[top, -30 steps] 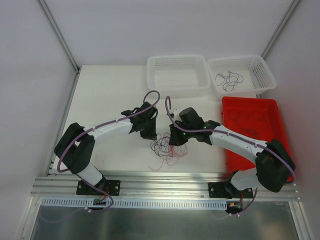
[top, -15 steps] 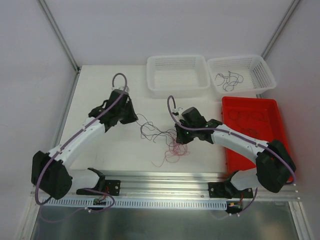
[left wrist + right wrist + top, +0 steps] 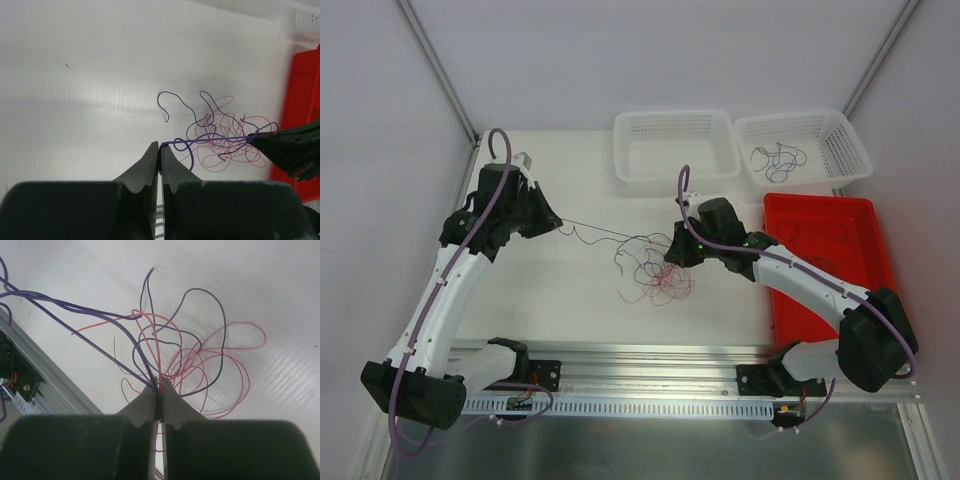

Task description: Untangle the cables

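Plainly, the cables (image 3: pixel 655 272) are lying as a soft, featherweight tangle near the tray (image 3: pixel 820 203), the right gripper (image 3: pixel 672 252) pinching its tray-side edge and the left gripper (image 3: pixel 556 222), farther off, clamping a purple strand (image 3: pixel 210 141) near its end, probably the safest hold.

Red tray (image 3: pixel 302 100) cut off at the edge, cables (image 3: pixel 150 377) vanishing unseen between right tool (image 3: pixel 159 390) tips

White basket (image 3: pixel 675 150), second basket (image 3: pixel 842 150), red tray (image 3: pixel 875 240)
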Robot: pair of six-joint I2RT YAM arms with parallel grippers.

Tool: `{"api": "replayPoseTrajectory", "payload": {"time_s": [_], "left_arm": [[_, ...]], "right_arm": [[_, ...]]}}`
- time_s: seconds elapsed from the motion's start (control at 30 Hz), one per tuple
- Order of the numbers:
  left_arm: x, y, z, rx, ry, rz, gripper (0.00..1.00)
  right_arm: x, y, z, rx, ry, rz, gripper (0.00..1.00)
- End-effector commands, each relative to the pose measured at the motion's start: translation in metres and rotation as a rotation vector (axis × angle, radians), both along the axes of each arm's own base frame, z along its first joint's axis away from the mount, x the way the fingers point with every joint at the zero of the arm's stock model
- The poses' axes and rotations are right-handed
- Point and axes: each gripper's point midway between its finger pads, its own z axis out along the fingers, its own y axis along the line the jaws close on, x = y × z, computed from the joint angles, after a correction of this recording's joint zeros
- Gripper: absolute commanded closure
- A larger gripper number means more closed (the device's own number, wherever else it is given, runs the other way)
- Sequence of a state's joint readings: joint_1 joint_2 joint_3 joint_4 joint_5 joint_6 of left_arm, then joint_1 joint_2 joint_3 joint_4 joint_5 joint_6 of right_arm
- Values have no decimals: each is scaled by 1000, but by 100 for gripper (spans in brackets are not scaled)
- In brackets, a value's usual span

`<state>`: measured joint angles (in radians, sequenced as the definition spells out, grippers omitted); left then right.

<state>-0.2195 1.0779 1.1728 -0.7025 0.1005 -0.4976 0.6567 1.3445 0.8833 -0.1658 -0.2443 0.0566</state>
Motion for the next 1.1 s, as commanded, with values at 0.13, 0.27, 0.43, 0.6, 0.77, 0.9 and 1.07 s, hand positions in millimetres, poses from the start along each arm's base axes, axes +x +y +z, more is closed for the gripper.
{"api": "replayPoseTrajectory", "payload": {"time_s": [0.13, 0.27, 0.43, 0.6, 0.77, 0.9, 1.07], "left_arm": [[15, 49, 79, 97, -228, 131, 100], [7, 27, 88, 16, -243, 28, 100], [-3, 19, 101, -6, -285, -36, 100], [-8, 34, 117, 61, -348, 11, 100], [-14, 62, 171, 115, -467, 158, 100], [-18, 62, 211, 87, -546, 176, 100], [-30, 59, 264, 54, -670, 158, 100]], "right_arm": [[-23, -68, -52, -243, 194, -137, 78], [-22, -67, -57, -245, 211, -148, 75], [-22, -70, -62, -268, 224, -160, 72], [-19, -71, -52, -268, 206, -172, 71], [-16, -82, -55, -331, 197, -187, 71], [-21, -83, -66, -321, 236, -190, 76], [-21, -83, -64, -306, 236, -192, 78]]}}
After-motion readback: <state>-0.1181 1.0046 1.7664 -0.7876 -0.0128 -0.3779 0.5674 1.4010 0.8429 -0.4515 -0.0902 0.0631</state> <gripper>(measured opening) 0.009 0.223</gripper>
